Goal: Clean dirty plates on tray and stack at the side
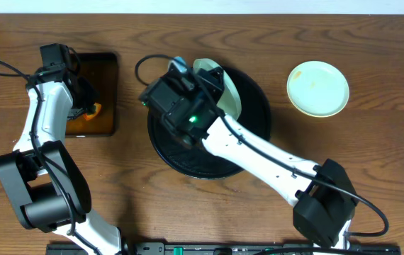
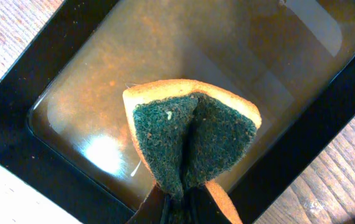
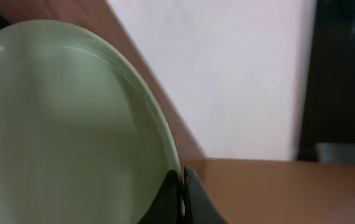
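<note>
My right gripper (image 1: 208, 79) is shut on the rim of a pale mint-blue plate (image 1: 229, 93) and holds it tilted on edge over the back of the round black tray (image 1: 255, 134). In the right wrist view the plate (image 3: 71, 124) fills the left side, with the jaws (image 3: 182, 190) pinched on its rim. A second pale mint plate (image 1: 318, 88) lies on the table to the right of the tray. My left gripper (image 1: 85, 106) is shut on a folded sponge (image 2: 190, 134), green scouring face up.
The left gripper holds the sponge over a rectangular black tray (image 2: 15, 121) of orange-brown liquid at the table's back left; it also shows in the overhead view (image 1: 106, 71). The right arm stretches diagonally from the front right across the round tray. Cables trail near both arms.
</note>
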{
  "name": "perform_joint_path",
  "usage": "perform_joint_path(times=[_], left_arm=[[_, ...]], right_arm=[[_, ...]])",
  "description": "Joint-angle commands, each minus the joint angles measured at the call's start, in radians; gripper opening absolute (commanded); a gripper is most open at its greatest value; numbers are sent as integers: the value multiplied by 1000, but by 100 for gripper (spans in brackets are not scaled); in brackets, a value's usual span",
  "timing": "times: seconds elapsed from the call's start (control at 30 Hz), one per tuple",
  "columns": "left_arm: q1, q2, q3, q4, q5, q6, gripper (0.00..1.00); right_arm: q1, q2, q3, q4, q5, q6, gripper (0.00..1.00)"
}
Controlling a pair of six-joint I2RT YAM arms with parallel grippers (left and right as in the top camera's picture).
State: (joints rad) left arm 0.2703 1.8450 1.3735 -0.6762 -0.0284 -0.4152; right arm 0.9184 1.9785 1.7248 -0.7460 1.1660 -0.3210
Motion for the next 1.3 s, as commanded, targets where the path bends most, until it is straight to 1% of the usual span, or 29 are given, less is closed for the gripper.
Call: perform_joint_path(times=[0.0, 0.03, 0.17, 0.23, 0.27, 0.37, 0.4, 0.5, 0.63, 0.77, 0.87, 0.93, 1.1, 1.13, 1.17, 1.2, 1.27], left_arm=[[4, -1, -5, -3, -1, -1, 8], [3, -1, -5, -3, -1, -1, 8], [3, -1, -5, -3, -1, -1, 8], [4, -1, -5, -3, -1, -1, 8], [3, -1, -5, -3, -1, -1, 9], [3, -1, -5, -3, -1, -2, 8], [3, -1, -5, -2, -1, -2, 8], [3, -1, -5, -1, -1, -2, 8], [3, -1, -5, 4, -1, -2, 8], [3, -1, -5, 8, -1, -2, 8], [3, -1, -5, 8, -1, -2, 8], [3, -1, -5, 11, -1, -2, 8], [3, -1, -11, 16, -1, -2, 8], [3, -1, -12, 16, -1, -1, 8], [3, -1, -12, 16, -1, -2, 8], [3, -1, -12, 16, -1, -2, 8], [3, -1, -12, 16, -1, -1, 8]], right_arm=[[-77, -36, 26, -68, -225, 234, 1], [-111, -45, 30, -96, -364, 282, 1], [-279, -78, 34, -142, -734, 411, 1], [-401, -87, 34, -153, -933, 455, 1], [-469, -87, 34, -158, -1040, 466, 1], [-622, -86, 32, -177, -1248, 467, 1], [-724, -86, 29, -190, -1345, 466, 1], [-869, -84, 27, -211, -1406, 461, 1], [-1009, -79, 27, -230, -1406, 413, 1], [-1133, -76, 10, -231, -1403, 406, 1], [-1194, -76, -29, -190, -1403, 406, 1], [-1226, -75, -80, -129, -1403, 407, 1], [-1238, -74, -178, -22, -1406, 438, 2], [-1235, -74, -193, -3, -1407, 446, 8], [-1233, -74, -204, 6, -1407, 455, 18], [-1230, -74, -212, 13, -1410, 464, 24], [-1223, -74, -213, 7, -1443, 462, 31]])
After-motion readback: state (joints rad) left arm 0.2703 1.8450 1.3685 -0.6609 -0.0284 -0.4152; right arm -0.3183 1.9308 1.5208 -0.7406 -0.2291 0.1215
